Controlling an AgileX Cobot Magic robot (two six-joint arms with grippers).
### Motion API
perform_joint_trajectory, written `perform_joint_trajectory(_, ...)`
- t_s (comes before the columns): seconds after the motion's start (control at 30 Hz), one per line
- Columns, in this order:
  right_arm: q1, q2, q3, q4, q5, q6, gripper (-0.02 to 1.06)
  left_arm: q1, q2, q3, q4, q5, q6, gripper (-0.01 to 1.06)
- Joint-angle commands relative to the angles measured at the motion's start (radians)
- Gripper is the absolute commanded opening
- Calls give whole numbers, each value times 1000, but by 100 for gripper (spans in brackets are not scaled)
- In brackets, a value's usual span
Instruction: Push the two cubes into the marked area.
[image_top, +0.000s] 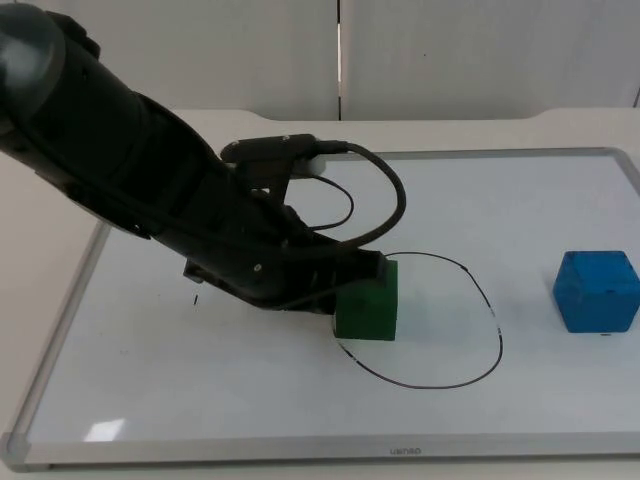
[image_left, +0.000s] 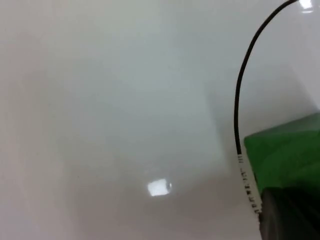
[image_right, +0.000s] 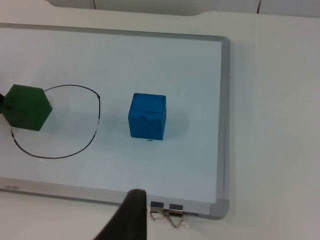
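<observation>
A whiteboard (image_top: 150, 400) with a grey frame covers most of the white table (image_top: 600, 125), its far edge short of the grey partition wall (image_top: 480, 50). In the right wrist view two metal binder clips (image_right: 167, 212) sit against the board's near frame.

The left arm (image_top: 130, 180) reaches in across the board, and the left gripper (image_top: 340, 290) is down at the board's surface, touching the green cube's left face. Whether its fingers are spread or closed I cannot tell; they are hidden behind the arm.

A black hand-drawn loop (image_top: 480, 290) marks the area near the board's middle. Most of its interior is bare board, leaving open room to the cube's right.

The green cube (image_top: 368, 305) sits on the loop's left edge, straddling the line, partly inside. In the left wrist view its green face (image_left: 287, 150) lies right beside the drawn line (image_left: 240, 100).

The blue cube (image_top: 597, 290) stands well apart to the right, outside the loop, nearer to the loop than to the board's right frame, with bare board between it and the line.

The right gripper (image_right: 131, 215) waits off the board's near edge; one dark fingertip shows, so its state cannot be told.
</observation>
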Motion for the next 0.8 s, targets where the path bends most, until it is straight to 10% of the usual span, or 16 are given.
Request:
perform_joint_trajectory(0.0,-4,-3,3,-5,-12,0,105,-5,0,-5,-8,5,7,0)
perform_joint_trajectory(0.77,-4,-3,3,-3,-12,0,105,-5,0,-5,-8,17,30,0)
